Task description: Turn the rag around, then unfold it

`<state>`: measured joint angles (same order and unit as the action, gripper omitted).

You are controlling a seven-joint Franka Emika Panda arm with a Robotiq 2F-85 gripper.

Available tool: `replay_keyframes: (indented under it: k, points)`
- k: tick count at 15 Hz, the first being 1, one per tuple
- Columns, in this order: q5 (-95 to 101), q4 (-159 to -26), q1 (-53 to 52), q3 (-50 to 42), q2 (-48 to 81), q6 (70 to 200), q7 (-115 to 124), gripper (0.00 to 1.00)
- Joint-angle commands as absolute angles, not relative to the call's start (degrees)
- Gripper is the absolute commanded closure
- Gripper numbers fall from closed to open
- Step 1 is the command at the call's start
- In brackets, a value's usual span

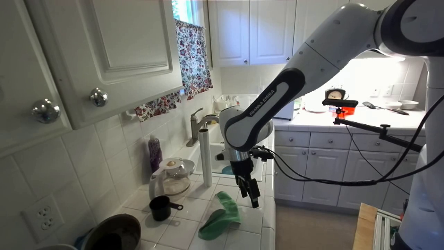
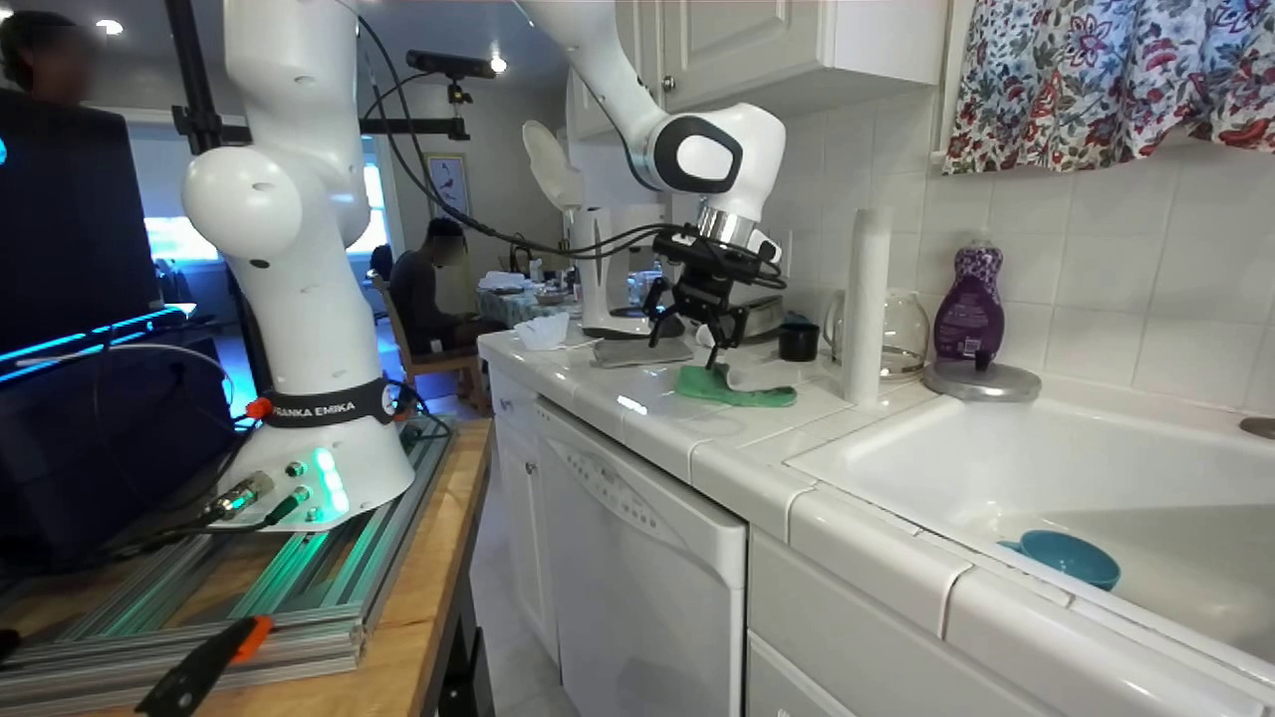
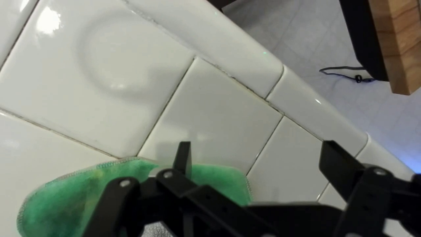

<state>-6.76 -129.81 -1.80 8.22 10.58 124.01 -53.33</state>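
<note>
On the white-tiled kitchen counter (image 1: 244,239) lies one crumpled green cloth rag (image 1: 229,211). One black gripper (image 3: 256,148), jaws wide apart, partly hides it in the wrist view. Nearby stand one black handled mug (image 1: 160,209), one upright white tube (image 1: 206,159), one white-lidded glass carafe (image 1: 176,182).

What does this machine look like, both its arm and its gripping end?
The arm is white, smooth and rounded, with black trim and lettering reading FRANKA EMIKA. Past a silvery collar comes the gripper, black and angular, with two jointed fingers. Black cables loop beside the arm, and green lights glow on the white base.
</note>
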Motion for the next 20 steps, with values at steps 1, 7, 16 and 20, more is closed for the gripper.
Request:
replay_keyframes:
  k: [1,7,16,20]
  points:
    - [-7.38,-128.91,-1.11,8.19,11.66,125.68,-59.65,0.00]
    - [-4.24,-126.09,-1.56,8.86,15.54,132.49,-74.26,0.00]
    - [-2.94,-124.07,-3.52,11.24,20.82,139.86,-76.00,0.37]
    - [0.76,-123.49,-4.45,10.84,21.14,142.52,-74.39,0.66]
